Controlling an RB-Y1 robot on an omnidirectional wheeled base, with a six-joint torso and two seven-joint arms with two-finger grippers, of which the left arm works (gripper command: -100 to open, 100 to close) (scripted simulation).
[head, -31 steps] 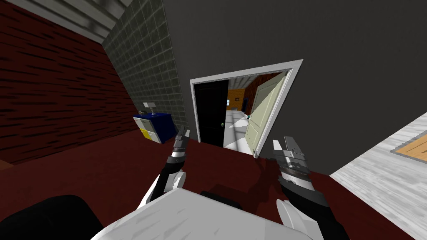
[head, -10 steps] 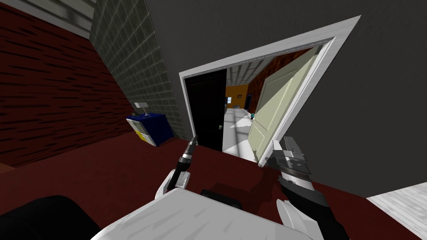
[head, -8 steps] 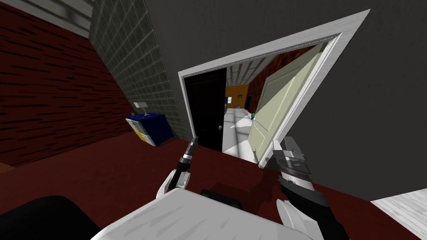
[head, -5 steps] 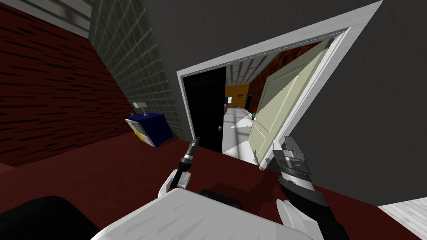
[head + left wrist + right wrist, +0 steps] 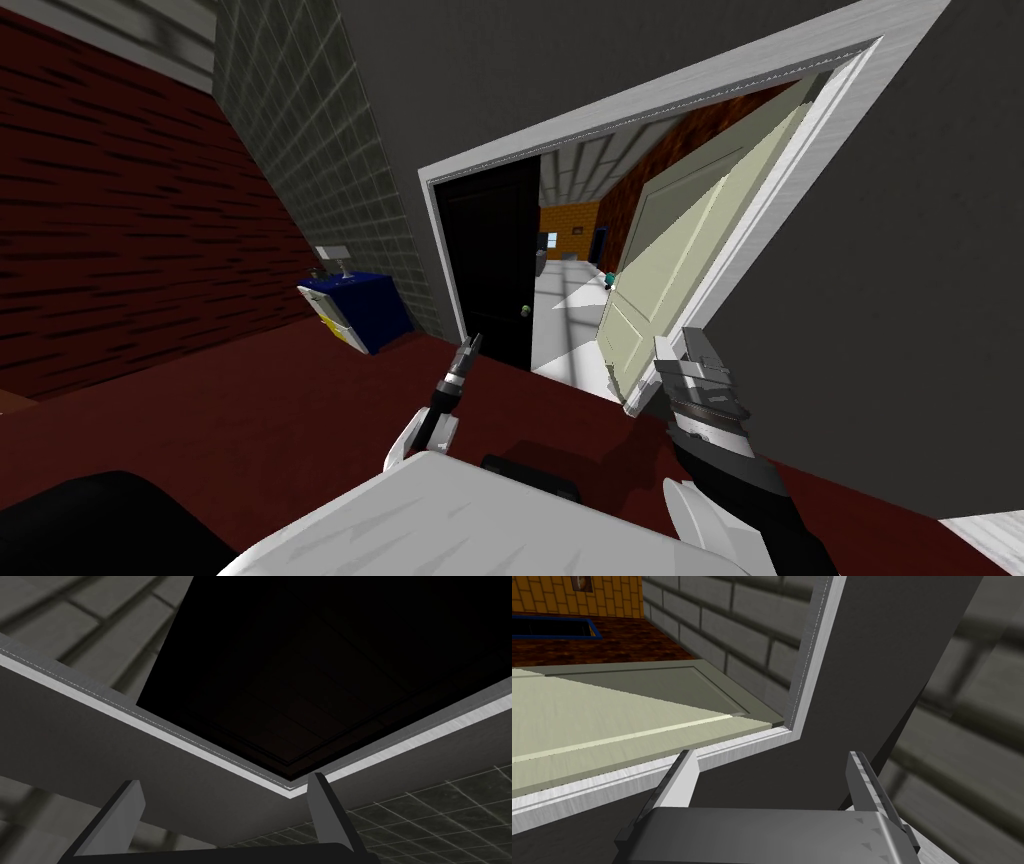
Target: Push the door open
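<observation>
Left gripper [image 5: 465,350] [image 5: 223,781]: jaws spread wide, about a third of its wrist view apart, holding nothing and touching nothing. It points at the left part of the doorway, where a corner of the white door frame [image 5: 480,155] [image 5: 200,751] meets a dark panelled leaf [image 5: 490,270] [image 5: 300,676]. Right gripper [image 5: 682,345] [image 5: 771,754]: jaws equally wide and empty, held just short of the frame's lower right corner with no contact visible; another corner of the frame [image 5: 812,651] lies beyond the gap between the fingers. Pale green door [image 5: 670,270] [image 5: 612,716]: hung on the right side of the frame, standing ajar and swung away into the far room, with a small teal object beyond its free edge. Dark leaf: carries a small knob [image 5: 525,311]; whether it is a second door of the same opening or one farther back cannot be told. Through the gap: pale floor [image 5: 570,310] and an orange wall [image 5: 565,225], with details too small to read. Surroundings: dark grey wall [image 5: 900,300], grey tiled wall [image 5: 310,130], red brick wall [image 5: 120,230], dark red floor [image 5: 250,420]. Blue cabinet [image 5: 365,305] stands against the tiled wall, left of the doorway; the small grey item [image 5: 335,255] on top is not identifiable.
</observation>
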